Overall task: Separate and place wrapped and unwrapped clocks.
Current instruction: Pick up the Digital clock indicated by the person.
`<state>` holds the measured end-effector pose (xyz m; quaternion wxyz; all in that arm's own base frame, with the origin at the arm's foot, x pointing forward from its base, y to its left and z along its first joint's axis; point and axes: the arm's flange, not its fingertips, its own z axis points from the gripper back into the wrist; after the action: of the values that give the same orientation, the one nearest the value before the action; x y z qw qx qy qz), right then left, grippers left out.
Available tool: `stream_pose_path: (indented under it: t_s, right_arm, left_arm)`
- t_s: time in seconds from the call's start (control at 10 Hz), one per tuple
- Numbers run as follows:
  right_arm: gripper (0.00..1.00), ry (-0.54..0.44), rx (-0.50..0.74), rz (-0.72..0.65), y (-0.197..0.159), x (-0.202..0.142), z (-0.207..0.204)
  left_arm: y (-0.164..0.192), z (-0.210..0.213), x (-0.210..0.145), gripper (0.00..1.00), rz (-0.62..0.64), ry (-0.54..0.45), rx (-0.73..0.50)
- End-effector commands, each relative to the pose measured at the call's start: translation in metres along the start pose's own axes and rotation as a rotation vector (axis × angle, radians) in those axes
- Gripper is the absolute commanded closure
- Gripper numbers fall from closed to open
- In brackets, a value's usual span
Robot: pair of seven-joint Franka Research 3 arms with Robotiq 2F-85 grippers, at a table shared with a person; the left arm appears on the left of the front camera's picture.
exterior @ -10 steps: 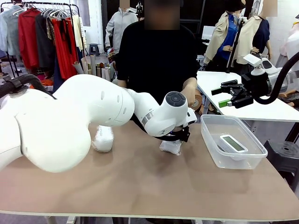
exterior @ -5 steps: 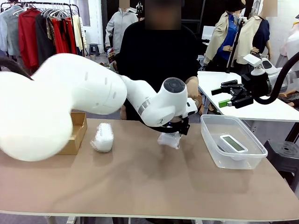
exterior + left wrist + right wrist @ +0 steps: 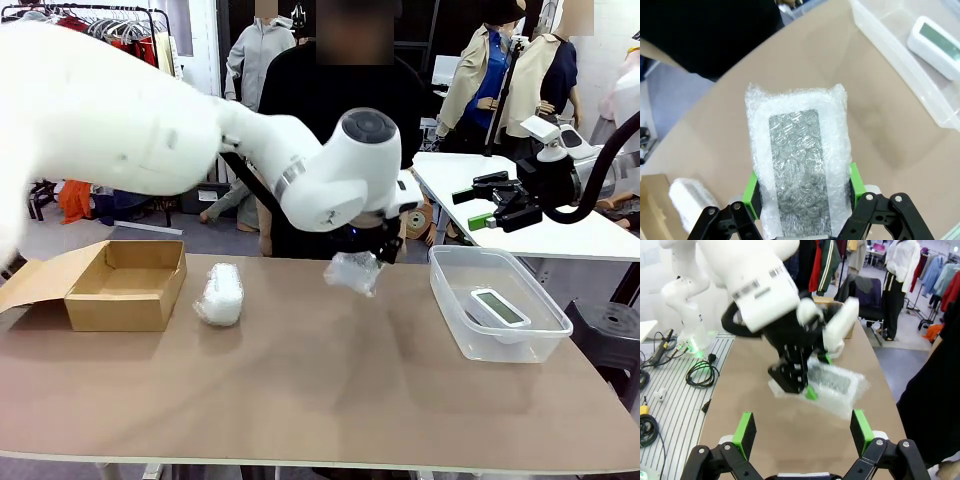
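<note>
Left gripper (image 3: 803, 190): green pads pinch the long sides of a wrapped clock (image 3: 797, 165); jaws closed onto it.
Held wrapped clock: hangs tilted in the air, clear of the table (image 3: 320, 400), over its far middle. A grey screen in a white frame shows through the bubble wrap in the left wrist view.
Second wrapped clock (image 3: 220, 295): lies on the table at 9 o'clock of the held one, well apart from it.
Box (image 3: 128, 302): open cardboard, at 9 o'clock of the second wrapped clock, just beside it, flap folded out at its left.
Bin (image 3: 452, 296): clear plastic, on the table at 3 o'clock of the held clock.
Bare clock (image 3: 500, 308): lies in the bin, screen up.
Right gripper (image 3: 478, 205): fingers spread, nothing between them; in the air at 12 o'clock of the bin, in front view.
Person (image 3: 330, 110): dark top, at the far edge, 12 o'clock of the held clock.
</note>
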<state>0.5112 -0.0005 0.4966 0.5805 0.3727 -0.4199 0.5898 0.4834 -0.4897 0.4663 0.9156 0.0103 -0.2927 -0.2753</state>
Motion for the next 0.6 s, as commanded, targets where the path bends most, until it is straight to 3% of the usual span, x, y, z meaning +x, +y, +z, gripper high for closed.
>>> stream_pose_path:
  t_s: [0.0, 0.3, 0.5]
  right_arm:
    - [0.0, -0.001, -0.001, 0.004, 0.0, 0.002, 0.001]
    - [0.0, -0.001, -0.001, 0.004, 0.0, 0.002, 0.001]
    - [0.0, -0.001, -0.001, 0.004, 0.0, 0.002, 0.001]
  left_arm:
    - [0.027, 0.042, -0.019, 1.0, 0.053, -0.042, 0.043]
    - [0.047, 0.081, -0.017, 1.0, 0.087, -0.058, 0.139]
    - [0.045, 0.089, -0.016, 1.0, 0.038, -0.069, 0.152]
